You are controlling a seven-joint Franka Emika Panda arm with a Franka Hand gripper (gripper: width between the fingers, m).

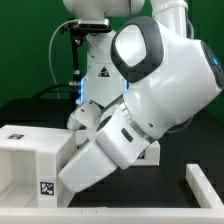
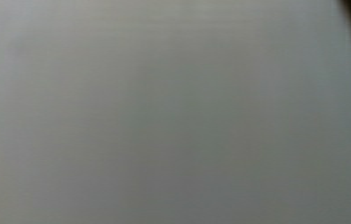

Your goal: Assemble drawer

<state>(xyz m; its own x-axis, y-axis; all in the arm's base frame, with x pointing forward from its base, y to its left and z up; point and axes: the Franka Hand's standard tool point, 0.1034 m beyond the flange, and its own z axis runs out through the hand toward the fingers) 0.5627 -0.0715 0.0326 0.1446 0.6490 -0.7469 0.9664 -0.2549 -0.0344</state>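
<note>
In the exterior view my arm fills the middle and leans down toward that view's left. The gripper's hand (image 1: 88, 170) ends right against the large white casing (image 1: 30, 155), which has tags on its top and front. The fingertips are hidden, so I cannot tell how the jaws stand. A small white part with a dark tag (image 1: 150, 152) peeks out under the arm. Most of it is covered, and I cannot tell whether it is the drawer. The wrist view shows only a blurred pale grey surface, very close, with no fingers.
A long white flat bar (image 1: 205, 187) lies at the exterior view's right on the black table (image 1: 190, 150). A black stand with cables (image 1: 72, 60) rises at the back. A pale strip (image 1: 40, 214) runs along the front edge.
</note>
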